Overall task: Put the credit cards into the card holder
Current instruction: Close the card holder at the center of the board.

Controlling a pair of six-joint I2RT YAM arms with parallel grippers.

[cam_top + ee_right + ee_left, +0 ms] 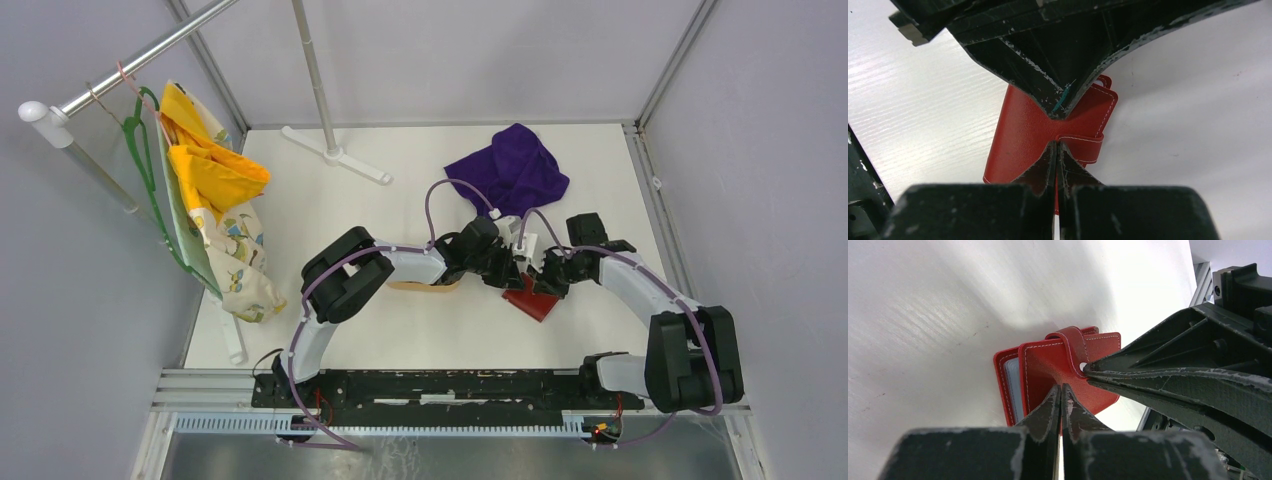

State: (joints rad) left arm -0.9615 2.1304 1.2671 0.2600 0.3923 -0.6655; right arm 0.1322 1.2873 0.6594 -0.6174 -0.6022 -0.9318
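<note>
The red card holder (531, 300) lies folded on the white table, its snap tab (1073, 347) wrapped over the top cover. Pale card edges (1012, 385) show between its covers in the left wrist view; I see no loose cards. My left gripper (1061, 386) is shut, its tips pressed down on the red cover (1023, 130). My right gripper (1055, 143) is shut too, its tips at the edge of the tab (1083, 147). In the top view the left gripper (514, 274) and the right gripper (543, 283) meet tip to tip over the holder.
A tan wooden tray (425, 287) peeks out under the left forearm. A purple cloth (510, 165) lies at the back. A clothes rack with a green hanger and yellow fabric (205, 190) stands at the left, and a white stand base (335, 153) behind.
</note>
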